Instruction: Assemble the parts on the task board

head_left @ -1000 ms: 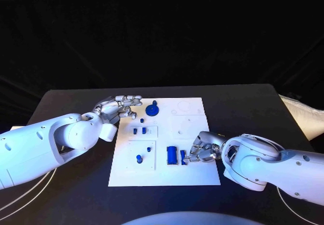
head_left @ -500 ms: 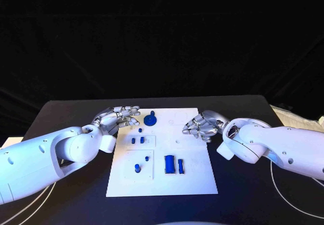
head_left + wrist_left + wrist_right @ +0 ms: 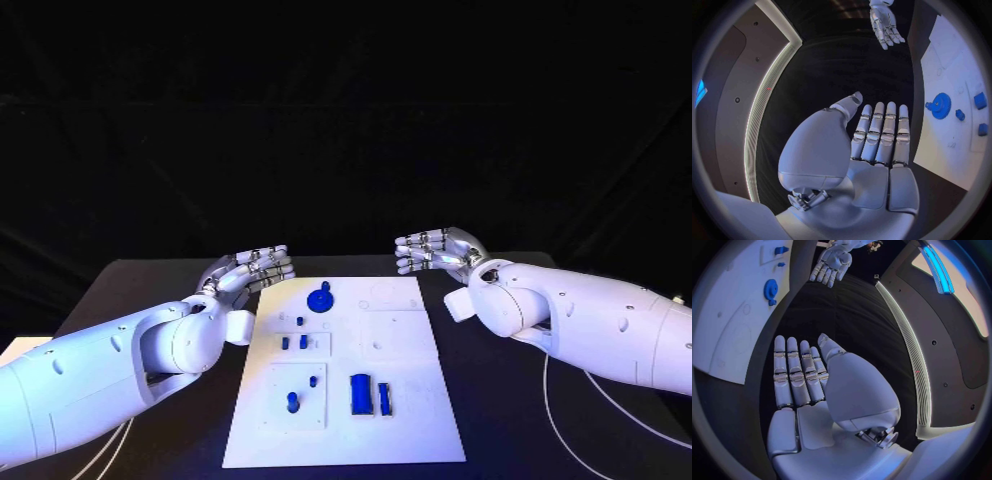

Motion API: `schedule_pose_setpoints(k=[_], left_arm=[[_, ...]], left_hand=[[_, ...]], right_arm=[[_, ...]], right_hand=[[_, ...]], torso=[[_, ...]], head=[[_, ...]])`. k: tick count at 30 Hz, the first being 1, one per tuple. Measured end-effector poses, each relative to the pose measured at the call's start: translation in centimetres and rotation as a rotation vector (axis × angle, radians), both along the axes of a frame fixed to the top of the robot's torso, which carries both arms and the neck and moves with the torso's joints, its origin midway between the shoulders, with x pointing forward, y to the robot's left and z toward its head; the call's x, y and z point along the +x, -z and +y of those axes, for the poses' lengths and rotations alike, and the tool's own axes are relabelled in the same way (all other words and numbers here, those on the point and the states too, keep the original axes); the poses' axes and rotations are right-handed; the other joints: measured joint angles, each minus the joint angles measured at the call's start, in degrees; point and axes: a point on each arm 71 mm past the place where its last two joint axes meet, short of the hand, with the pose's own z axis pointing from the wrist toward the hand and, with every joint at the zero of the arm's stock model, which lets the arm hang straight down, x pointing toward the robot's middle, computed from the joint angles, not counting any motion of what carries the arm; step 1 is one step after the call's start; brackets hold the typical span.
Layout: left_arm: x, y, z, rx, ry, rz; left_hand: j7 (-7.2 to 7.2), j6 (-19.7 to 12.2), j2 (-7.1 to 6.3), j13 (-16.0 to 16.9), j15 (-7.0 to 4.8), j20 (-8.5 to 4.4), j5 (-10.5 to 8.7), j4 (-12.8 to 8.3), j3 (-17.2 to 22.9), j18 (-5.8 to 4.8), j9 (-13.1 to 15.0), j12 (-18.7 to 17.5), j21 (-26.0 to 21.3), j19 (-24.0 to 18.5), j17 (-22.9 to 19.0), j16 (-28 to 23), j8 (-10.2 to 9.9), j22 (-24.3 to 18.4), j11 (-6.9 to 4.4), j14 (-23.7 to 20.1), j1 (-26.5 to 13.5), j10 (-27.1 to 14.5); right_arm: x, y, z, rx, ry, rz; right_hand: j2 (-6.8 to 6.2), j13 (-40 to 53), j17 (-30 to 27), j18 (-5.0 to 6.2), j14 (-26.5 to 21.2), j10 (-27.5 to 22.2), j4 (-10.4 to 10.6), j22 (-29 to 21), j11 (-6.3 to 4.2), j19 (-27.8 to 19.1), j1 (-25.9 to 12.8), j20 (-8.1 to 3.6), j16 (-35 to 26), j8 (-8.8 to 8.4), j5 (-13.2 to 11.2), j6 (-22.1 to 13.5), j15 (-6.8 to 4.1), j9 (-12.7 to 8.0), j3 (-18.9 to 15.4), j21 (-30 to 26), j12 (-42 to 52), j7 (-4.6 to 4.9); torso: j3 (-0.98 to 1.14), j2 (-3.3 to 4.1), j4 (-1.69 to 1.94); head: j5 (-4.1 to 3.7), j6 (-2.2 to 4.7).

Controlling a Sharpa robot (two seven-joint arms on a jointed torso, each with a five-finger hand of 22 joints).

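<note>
Both hands, left hand [image 3: 253, 268] and right hand [image 3: 436, 248], hovered released over the bench's far edge; the task board [image 3: 397, 400] lay mid-bench, its blue parts [image 3: 369, 394] apparently seated, assembly seemingly nearly finished

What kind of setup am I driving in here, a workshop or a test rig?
Likely a lab test rig: a black table against black backdrop, a white task board with small blue parts, and both hands, left hand and right hand, empty.
</note>
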Motion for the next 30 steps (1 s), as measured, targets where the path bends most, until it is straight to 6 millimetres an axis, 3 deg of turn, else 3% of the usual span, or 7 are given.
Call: schedule_pose_setpoints(k=[3, 9, 12, 16, 21, 24, 30], left_arm=[[0.2, 0.0, 0.0, 0.004, -0.010, -0.006], [-0.2, 0.3, -0.1, 0.008, -0.012, 0.004], [-0.5, 0.4, -0.5, 0.011, -0.012, 0.009], [-1.3, 0.4, -1.5, 0.028, -0.024, 0.007], [-2.6, 0.5, -2.6, 0.074, -0.062, -0.006], [-3.3, 0.6, -3.1, 0.111, -0.096, -0.020], [-4.0, 0.4, -3.3, 0.174, -0.160, -0.053]], left_hand=[[-0.59, -1.95, 0.82, -0.41, 0.31, -0.35, -0.31, -0.07, -1.38, 0.01, -0.44, -0.48, -0.45, -2.28, -0.96, -1.77, -0.77, -2.40, 0.17, -1.70, -1.95, -2.54], [-2.43, -12.92, 3.65, -2.26, -1.47, -3.53, -2.07, -0.33, -5.20, -1.42, -2.40, -2.44, -2.44, -10.29, -3.55, -3.66, -2.78, -7.68, -1.92, -11.99, -17.29, -13.95], [-3.27, -18.09, 4.45, -2.81, -2.34, -5.02, -3.90, -0.39, -6.97, -2.32, -2.94, -2.81, -2.78, -14.08, -4.91, -4.52, -3.09, -10.13, -2.98, -16.85, -24.46, -19.38], [-4.75, -23.85, 5.02, -3.19, -3.48, -6.67, -5.43, -0.41, -8.97, -3.18, -3.27, -3.15, -3.10, -18.31, -5.93, -5.79, -3.55, -12.84, -4.10, -22.22, -32.48, -25.41], [-7.38, -30.19, 5.40, -3.41, -6.32, -8.47, -6.28, -0.48, -11.16, -4.05, -3.46, -3.41, -3.41, -22.90, -6.54, -8.58, -3.77, -15.84, -6.12, -28.16, -41.22, -31.96], [-8.16, -33.19, 5.50, -3.45, -7.21, -9.37, -6.45, -0.46, -12.20, -4.46, -3.55, -3.41, -3.41, -25.08, -6.72, -9.43, -3.77, -17.26, -7.71, -30.99, -45.39, -35.12], [-8.95, -38.48, 5.60, -3.50, -8.17, -11.47, -6.67, -0.52, -13.87, -7.22, -3.66, -3.41, -3.41, -28.98, -6.86, -10.14, -3.77, -19.74, -9.49, -35.88, -52.69, -40.61]], right_arm=[[0.3, -0.1, 0.2, 0.031, 0.002, -0.010], [-0.2, 0.2, 0.4, 0.033, 0.004, -0.001], [-0.7, 0.5, 1.1, 0.045, 0.003, 0.005], [-2.0, 0.9, 2.5, 0.076, 0.017, 0.007], [-4.1, 1.4, 4.4, 0.120, 0.060, 0.005], [-5.1, 1.6, 5.1, 0.137, 0.103, 0.000], [-6.1, 1.7, 5.5, 0.147, 0.185, -0.013]], right_hand=[[-0.01, -3.45, -2.69, 0.00, -0.63, -1.26, -1.03, -3.02, 0.05, 0.20, -3.94, -0.54, -2.04, -0.53, -0.23, -1.34, -0.13, -1.46, 0.99, -2.50, -0.60, -0.10], [-0.30, -5.45, -4.87, -1.37, -12.58, -13.14, -2.05, -7.26, -1.66, -10.09, -19.97, -3.17, -4.49, -2.46, -1.99, -12.13, -1.53, -3.36, -0.87, -4.91, -2.72, -2.32], [-0.40, -6.29, -5.81, -2.27, -18.20, -18.72, -2.30, -9.18, -2.45, -14.92, -27.44, -4.39, -4.94, -2.78, -2.79, -17.21, -3.08, -4.22, -1.76, -5.99, -3.10, -3.36], [-0.49, -7.53, -6.87, -3.14, -24.47, -24.94, -2.36, -11.34, -4.26, -20.30, -35.79, -5.80, -5.36, -3.11, -4.62, -22.87, -5.03, -5.47, -2.74, -7.18, -3.54, -4.53], [-0.53, -10.30, -9.33, -4.05, -31.31, -31.71, -2.55, -13.69, -6.63, -26.17, -44.91, -7.29, -5.71, -3.44, -6.96, -29.08, -6.30, -8.28, -5.06, -8.68, -3.77, -6.09], [-0.55, -11.15, -10.67, -4.05, -34.56, -35.01, -2.57, -14.81, -7.31, -28.97, -49.25, -8.00, -5.71, -3.44, -7.61, -32.01, -6.68, -9.15, -6.45, -10.46, -3.77, -7.85], [-0.55, -12.02, -12.07, -7.31, -40.27, -40.64, -2.66, -16.77, -7.99, -33.78, -56.88, -11.35, -5.83, -3.44, -8.16, -37.17, -7.05, -10.01, -7.78, -12.68, -3.77, -9.90]], torso=[[0.05, -0.18, 0.01], [0.13, -0.53, -0.09], [0.31, -1.37, -0.35], [0.65, -2.82, -0.79], [0.95, -4.10, -1.17], [1.03, -4.42, -1.27], [1.08, -4.63, -1.35]], head=[[0.05, 0.33], [0.48, 0.37], [1.27, 0.71], [2.37, 1.21], [3.22, 1.56], [3.33, 1.59], [3.36, 1.61]])
